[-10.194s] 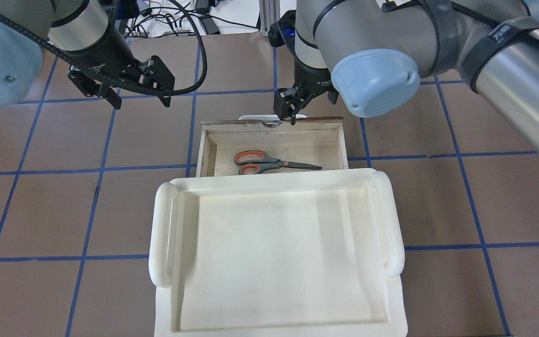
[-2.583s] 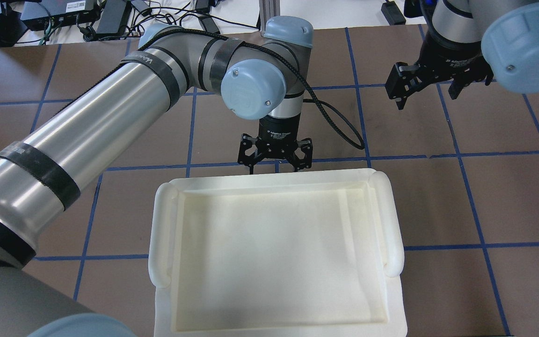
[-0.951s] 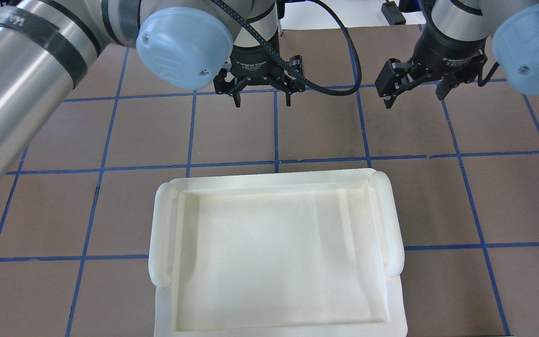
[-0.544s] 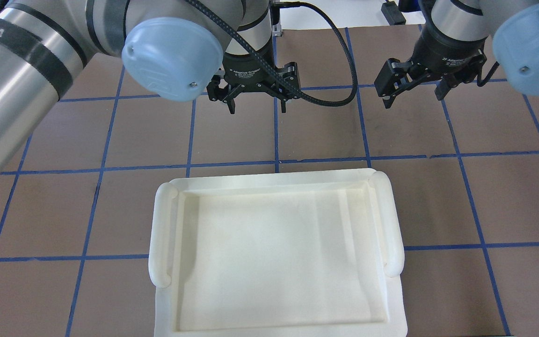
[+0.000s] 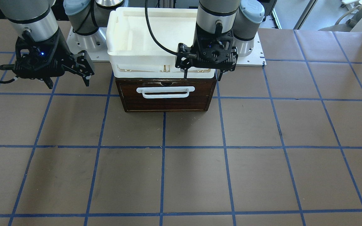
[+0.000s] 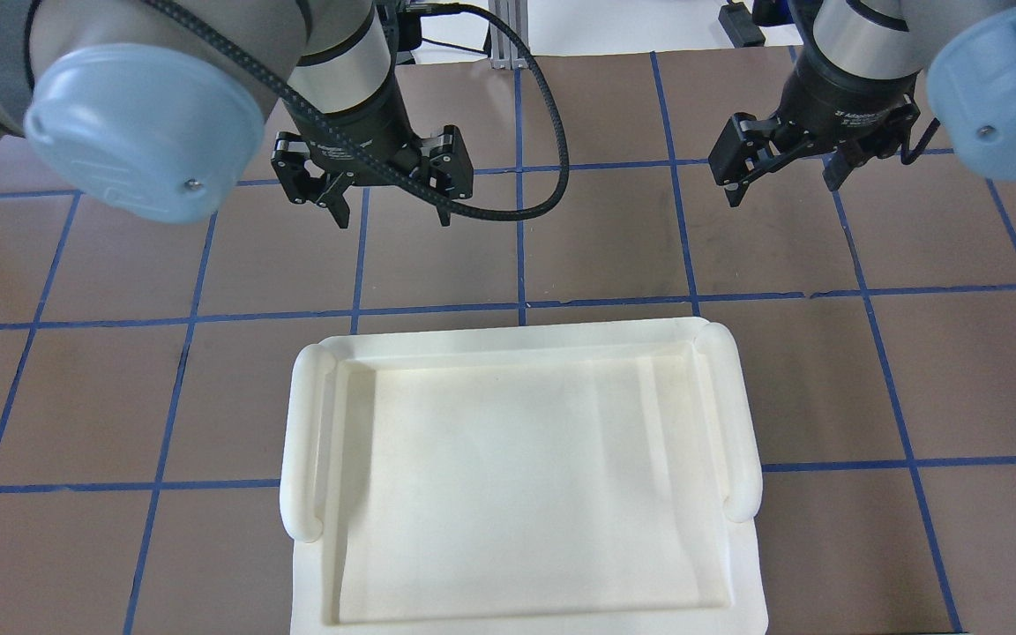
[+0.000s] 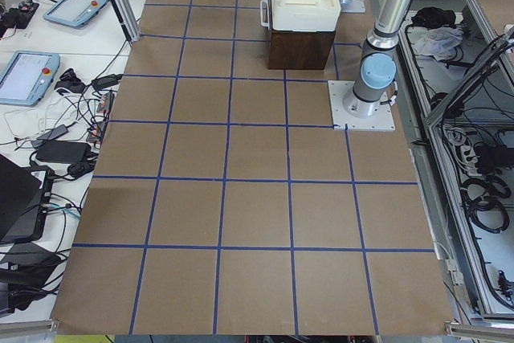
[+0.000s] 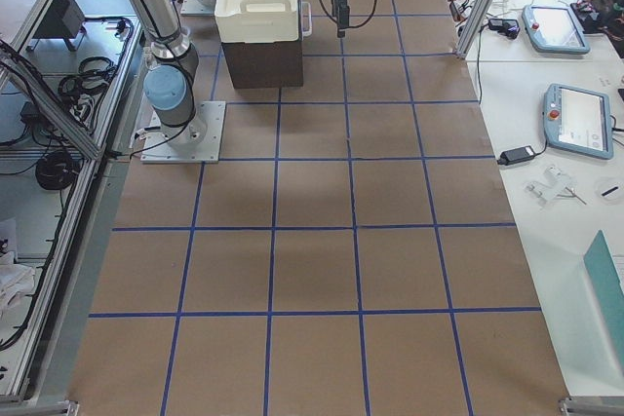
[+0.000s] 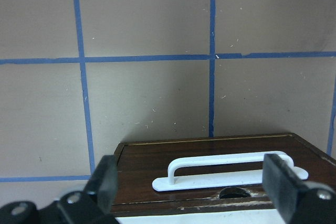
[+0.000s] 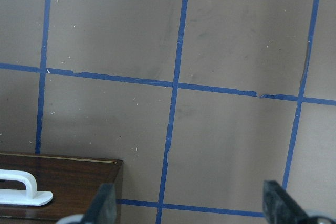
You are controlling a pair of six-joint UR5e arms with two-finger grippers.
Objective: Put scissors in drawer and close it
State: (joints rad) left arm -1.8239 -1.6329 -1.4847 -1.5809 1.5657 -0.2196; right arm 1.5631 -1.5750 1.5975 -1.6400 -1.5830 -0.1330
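The dark brown wooden drawer (image 5: 165, 101) is shut flush, and its white bar handle (image 5: 165, 92) faces away from the robot. It also shows in the left wrist view (image 9: 210, 153) and partly in the right wrist view (image 10: 79, 177). The scissors are hidden. My left gripper (image 6: 392, 216) is open and empty. It hangs above the table just beyond the drawer front, and in the front-facing view (image 5: 202, 76) it is by the drawer's upper corner. My right gripper (image 6: 780, 190) is open and empty, off to the drawer's side (image 5: 67, 83).
A white plastic tray (image 6: 305, 423) sits on top of the drawer unit and hides it from overhead. The brown table with its blue tape grid (image 5: 181, 157) stretches out beyond the drawer front. Cables and tablets lie on side benches (image 7: 48, 70).
Ten seconds ago the drawer stood open with the scissors lying in it; now it is shut. In the last second my left gripper has moved left and slightly back. The right gripper has stayed put.
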